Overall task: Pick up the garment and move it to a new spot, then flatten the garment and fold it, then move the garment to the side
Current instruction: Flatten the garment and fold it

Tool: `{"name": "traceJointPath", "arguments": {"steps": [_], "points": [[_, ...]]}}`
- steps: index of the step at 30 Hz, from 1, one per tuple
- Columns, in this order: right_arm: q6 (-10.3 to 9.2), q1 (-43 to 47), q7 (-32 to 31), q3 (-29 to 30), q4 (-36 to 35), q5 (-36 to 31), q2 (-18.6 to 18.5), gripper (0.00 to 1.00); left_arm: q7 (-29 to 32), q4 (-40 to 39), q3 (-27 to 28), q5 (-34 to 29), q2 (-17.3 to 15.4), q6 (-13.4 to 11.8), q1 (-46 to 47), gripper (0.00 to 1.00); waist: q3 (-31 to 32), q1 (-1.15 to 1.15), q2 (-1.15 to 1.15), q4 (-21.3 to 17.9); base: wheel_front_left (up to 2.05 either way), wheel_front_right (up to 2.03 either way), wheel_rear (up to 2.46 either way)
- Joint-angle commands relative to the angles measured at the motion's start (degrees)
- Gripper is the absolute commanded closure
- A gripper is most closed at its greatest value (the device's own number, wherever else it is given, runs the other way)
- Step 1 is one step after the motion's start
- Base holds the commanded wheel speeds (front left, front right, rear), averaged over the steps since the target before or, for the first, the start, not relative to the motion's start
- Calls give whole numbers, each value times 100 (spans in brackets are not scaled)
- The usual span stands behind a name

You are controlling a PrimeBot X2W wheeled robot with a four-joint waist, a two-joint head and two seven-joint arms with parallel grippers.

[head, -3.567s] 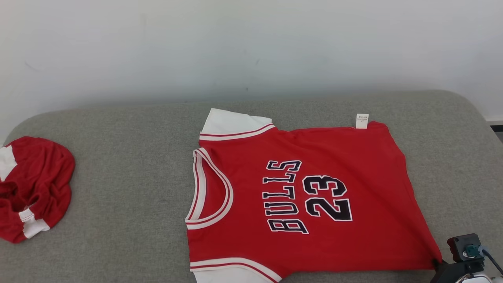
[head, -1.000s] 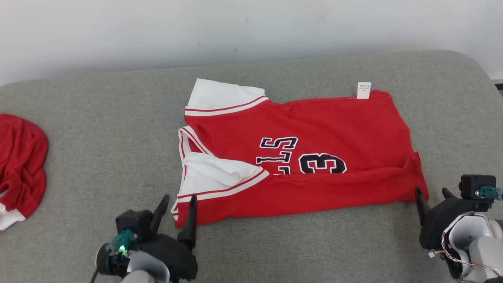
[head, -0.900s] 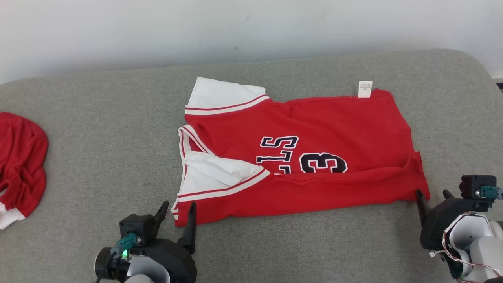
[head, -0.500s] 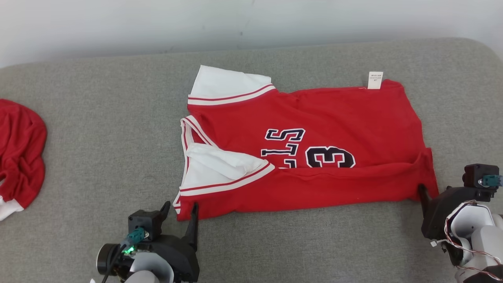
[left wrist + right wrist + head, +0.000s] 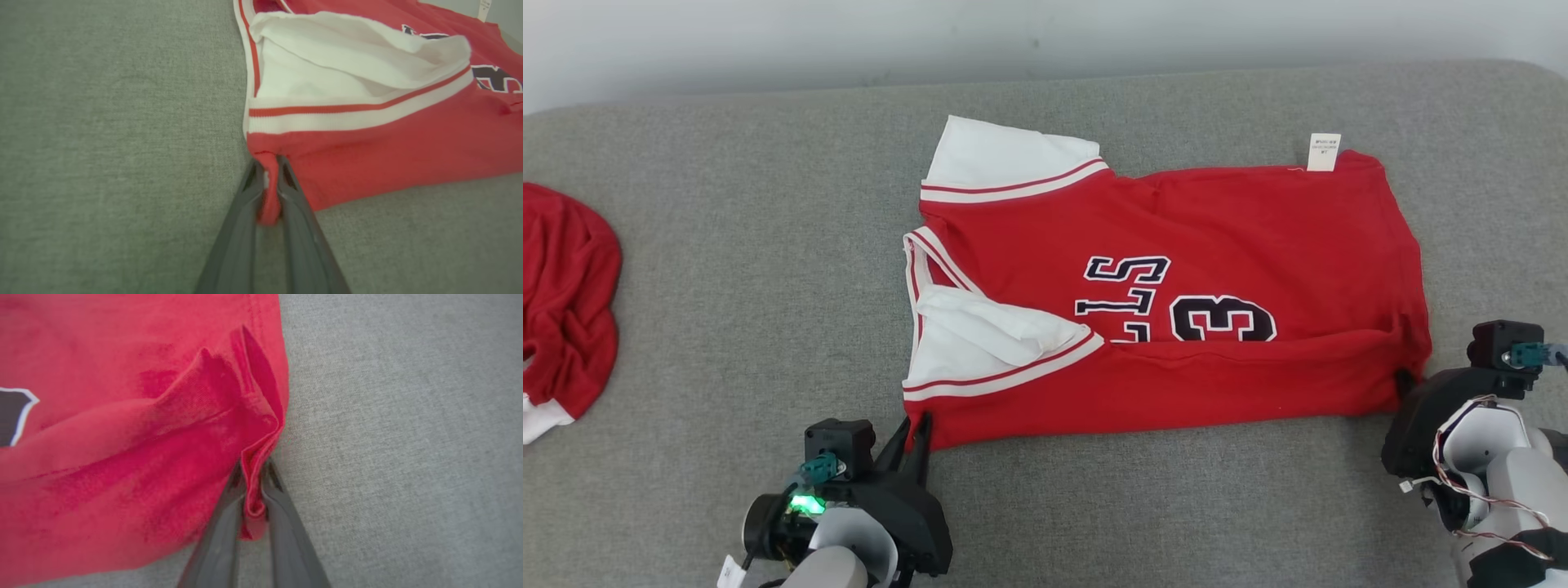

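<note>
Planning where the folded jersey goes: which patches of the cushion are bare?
Widest: grey cushion between the crumpled red garment and the jersey. Also the near strip between left tool and right tool, and the strip behind the jersey. Crowded at the right end, around that tool.

A grey fabric pad (image 5: 727, 286) spans the head view, its far right corner rounded; a pale wall (image 5: 768, 41) rises behind it; a crumpled red cloth (image 5: 568, 286) with white trim lies on the pad's left edge, partly cut off.
</note>
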State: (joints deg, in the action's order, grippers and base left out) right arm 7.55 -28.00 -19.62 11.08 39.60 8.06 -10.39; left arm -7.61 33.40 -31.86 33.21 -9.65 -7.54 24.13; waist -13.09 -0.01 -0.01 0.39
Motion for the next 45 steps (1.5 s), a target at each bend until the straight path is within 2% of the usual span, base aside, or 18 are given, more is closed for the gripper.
{"name": "traceJointPath", "arguments": {"steps": [1,11,18,25,26,27,28,36,39,45], "points": [[-14,189,-43,-20,131,24,62,100,85,122,-38,90,-6,-7,-196,100,27,1,1,8,0,0,0],[-15,647,143,127,-366,161,-46,100,224,-389,16,342,-181,-23,-774,100,547,1,1,27,0,0,0],[-15,1252,-3,287,-873,233,-10,100,406,-1121,-44,390,-372,-229,-1375,100,881,1,1,61,0,0,0],[-15,1854,-197,499,-1310,129,218,100,597,-1751,-30,453,-564,-515,-1970,100,1031,1,1,45,0,0,0],[-15,1907,-218,507,-1336,107,246,82,608,-1796,-20,471,-581,-546,-2034,100,1037,1,1,42,0,0,0],[-15,1945,-227,515,-1362,79,270,43,631,-1839,-16,488,-590,-569,-2083,100,1042,1,1,38,0,0,0],[-15,1983,-186,562,-1384,17,306,0,600,-1917,-27,475,-612,-583,-2121,0,1043,1,1,34,0,0,0],[-15,1833,-209,653,-1473,46,390,0,501,-2086,124,510,-677,-743,-2144,0,1022,1,1,59,0,0,0],[-15,1745,-297,657,-1573,59,258,0,482,-2173,240,543,-745,-799,-2048,0,1020,1,1,89,0,0,0],[-15,1375,-477,529,-1818,192,59,0,621,-2271,384,539,-911,-711,-1574,0,914,1,1,106,0,0,0]]}}
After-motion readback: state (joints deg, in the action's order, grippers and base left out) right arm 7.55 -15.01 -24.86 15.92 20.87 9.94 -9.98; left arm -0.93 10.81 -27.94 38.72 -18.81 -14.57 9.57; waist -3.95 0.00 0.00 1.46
